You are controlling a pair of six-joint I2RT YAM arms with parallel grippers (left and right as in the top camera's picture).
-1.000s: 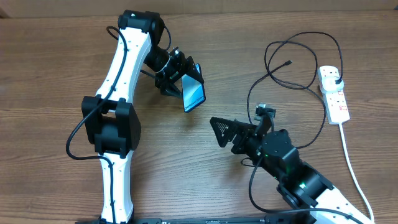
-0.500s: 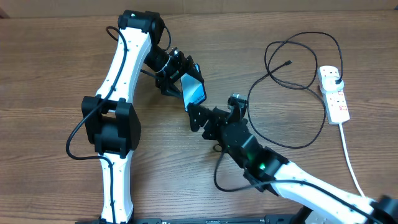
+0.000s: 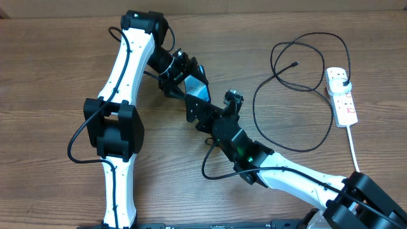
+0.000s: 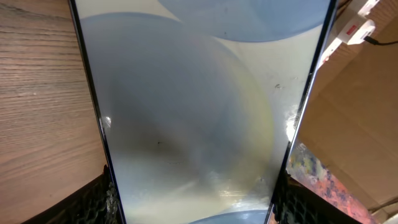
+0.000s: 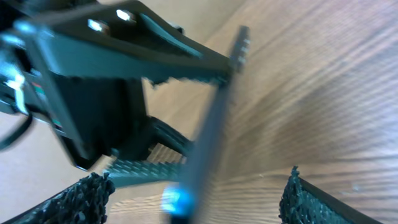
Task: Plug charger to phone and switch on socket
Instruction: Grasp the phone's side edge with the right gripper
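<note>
My left gripper (image 3: 182,81) is shut on the phone (image 3: 199,85) and holds it tilted above the table. In the left wrist view the phone's pale screen (image 4: 199,106) fills the frame between the fingers (image 4: 193,202). My right gripper (image 3: 194,111) is open at the phone's lower end. In the right wrist view the phone shows edge-on and blurred (image 5: 214,118) between the spread fingers (image 5: 196,193), touching neither. The charger cable (image 3: 299,38) loops on the table at the right. Its free connector tip (image 3: 296,64) lies apart, and its plug (image 3: 344,80) sits in the socket strip (image 3: 343,102).
The strip's thick white cord (image 3: 359,165) runs toward the front right edge. The strip also shows at the top right of the left wrist view (image 4: 357,28). The left arm (image 3: 121,83) spans the table's left side. A thin black wire (image 3: 213,168) loops by the right arm.
My right arm has swung left and up from the table's middle to the phone; its open fingers now straddle the phone's lower end. The left gripper holds the phone in the same place.
</note>
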